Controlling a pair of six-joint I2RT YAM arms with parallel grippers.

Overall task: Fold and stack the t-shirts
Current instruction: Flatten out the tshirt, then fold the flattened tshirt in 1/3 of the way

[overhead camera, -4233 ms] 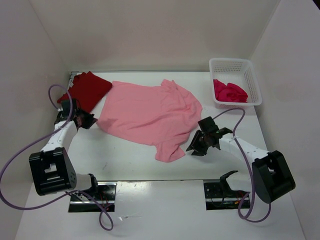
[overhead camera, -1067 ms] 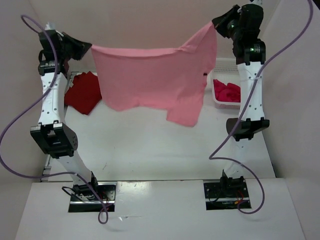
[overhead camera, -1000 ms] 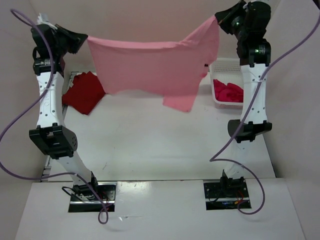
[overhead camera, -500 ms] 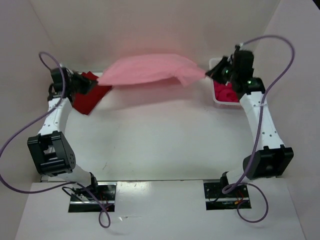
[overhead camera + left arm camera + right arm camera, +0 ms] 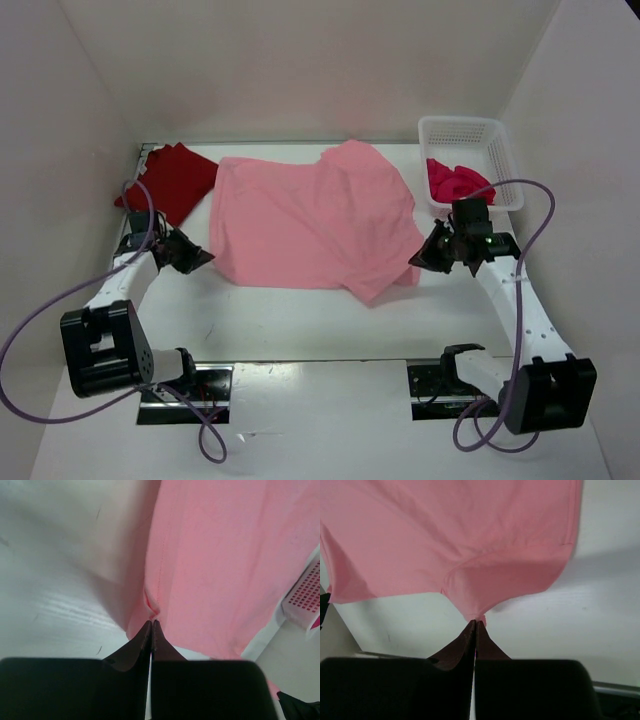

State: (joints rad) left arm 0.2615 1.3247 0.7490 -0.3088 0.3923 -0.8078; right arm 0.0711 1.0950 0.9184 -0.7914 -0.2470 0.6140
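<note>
The light pink t-shirt [image 5: 310,220] lies spread over the middle of the table, rumpled at its near right corner. My left gripper [image 5: 205,258] is shut on its left hem, seen pinched at the tips [image 5: 151,621]. My right gripper [image 5: 416,259] is shut on the shirt's near right edge, a small fold caught at the tips [image 5: 476,621]. A dark red t-shirt [image 5: 172,180] lies folded at the back left. A crimson-magenta t-shirt [image 5: 458,181] sits bunched in the white mesh basket [image 5: 490,135].
The basket stands at the back right corner, close behind my right arm. White walls close in the table on the left, back and right. Purple cables loop off both arms. Bare tabletop [image 5: 300,320] runs between the pink shirt and the arm bases.
Both arms have swung down from high above the table, carrying the pink shirt. It went from hanging stretched in the air to lying flat on the table.
</note>
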